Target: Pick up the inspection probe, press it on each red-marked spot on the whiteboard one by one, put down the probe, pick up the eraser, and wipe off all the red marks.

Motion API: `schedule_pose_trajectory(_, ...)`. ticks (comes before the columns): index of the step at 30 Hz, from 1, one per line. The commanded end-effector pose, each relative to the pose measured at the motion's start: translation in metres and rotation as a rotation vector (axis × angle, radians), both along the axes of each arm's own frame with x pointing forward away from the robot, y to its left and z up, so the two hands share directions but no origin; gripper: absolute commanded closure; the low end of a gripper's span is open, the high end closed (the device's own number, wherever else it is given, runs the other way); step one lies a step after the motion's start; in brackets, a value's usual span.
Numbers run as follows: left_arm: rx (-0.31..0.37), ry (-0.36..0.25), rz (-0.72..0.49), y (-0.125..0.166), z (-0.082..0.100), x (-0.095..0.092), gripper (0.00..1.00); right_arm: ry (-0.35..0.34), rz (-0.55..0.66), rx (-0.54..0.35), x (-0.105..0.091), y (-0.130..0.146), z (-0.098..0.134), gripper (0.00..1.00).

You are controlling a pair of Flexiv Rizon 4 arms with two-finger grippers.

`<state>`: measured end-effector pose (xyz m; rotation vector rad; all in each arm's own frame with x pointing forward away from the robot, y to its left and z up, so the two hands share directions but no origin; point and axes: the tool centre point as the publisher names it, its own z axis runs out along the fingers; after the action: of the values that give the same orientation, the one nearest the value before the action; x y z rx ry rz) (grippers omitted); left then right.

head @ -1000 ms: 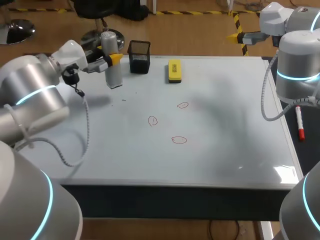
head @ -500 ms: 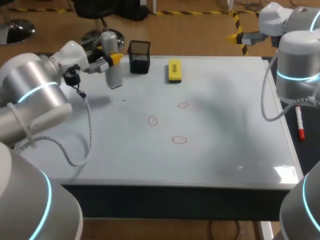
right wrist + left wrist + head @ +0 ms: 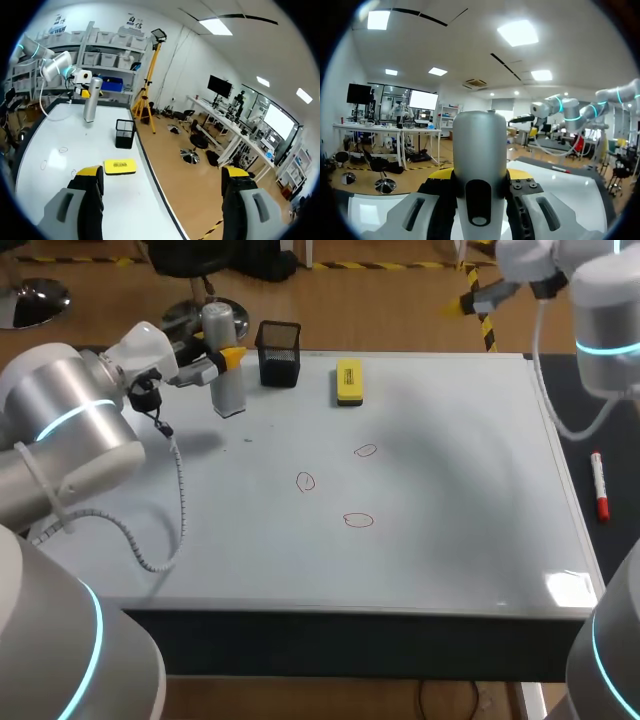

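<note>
My left pincer (image 3: 480, 176) is closed on the probe (image 3: 224, 375), a finger against each side; the probe is held upright above the whiteboard's (image 3: 460, 500) far left part, already lifted. My right pincer (image 3: 162, 174) hangs wide open and empty beyond the far right corner; the three red marks (image 3: 358, 520) remain unwiped and, I judge, unpressed; the eraser (image 3: 348, 381) lies untouched at the far edge.

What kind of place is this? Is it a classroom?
Probably a robot lab, not a classroom: the left arm and right arm flank a whiteboard lying flat like a table, with an eraser on it and a probe held above it.
</note>
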<state>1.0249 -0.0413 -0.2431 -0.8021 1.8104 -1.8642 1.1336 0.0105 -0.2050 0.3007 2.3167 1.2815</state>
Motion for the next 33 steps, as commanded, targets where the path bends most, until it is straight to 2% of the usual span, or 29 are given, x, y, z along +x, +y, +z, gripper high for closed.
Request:
schedule_pose_trajectory(1,-0.001,-0.003,0.01,-0.002,0.001,-0.001,1.0,0.197,0.5,-0.229,0.02,0.018,-0.006,0.0)
schedule_pose_trajectory(6,-0.001,-0.003,0.01,-0.002,0.001,-0.001,1.0,0.244,0.723,-0.388,0.022,0.032,-0.017,0.0)
schedule_pose_trajectory(8,-0.001,-0.003,0.01,-0.002,0.001,-0.001,1.0,0.27,0.815,-0.492,0.023,0.036,-0.026,0.0)
schedule_pose_trajectory(16,-0.001,-0.003,0.01,-0.002,0.001,-0.001,1.0,0.29,0.996,-0.719,0.023,0.049,-0.054,0.0)
schedule_pose_trajectory(17,-0.001,-0.003,0.01,-0.002,0.001,-0.001,1.0,0.292,1.026,-0.774,0.023,0.051,-0.06,0.0)
schedule_pose_trajectory(24,-0.001,-0.003,0.01,-0.002,0.001,-0.001,1.0,0.21,1.155,-0.977,0.022,0.062,-0.085,0.0)
schedule_pose_trajectory(33,-0.001,-0.003,0.01,-0.002,0.001,-0.001,1.0,0.071,1.285,-1.151,0.022,0.064,-0.111,0.0)
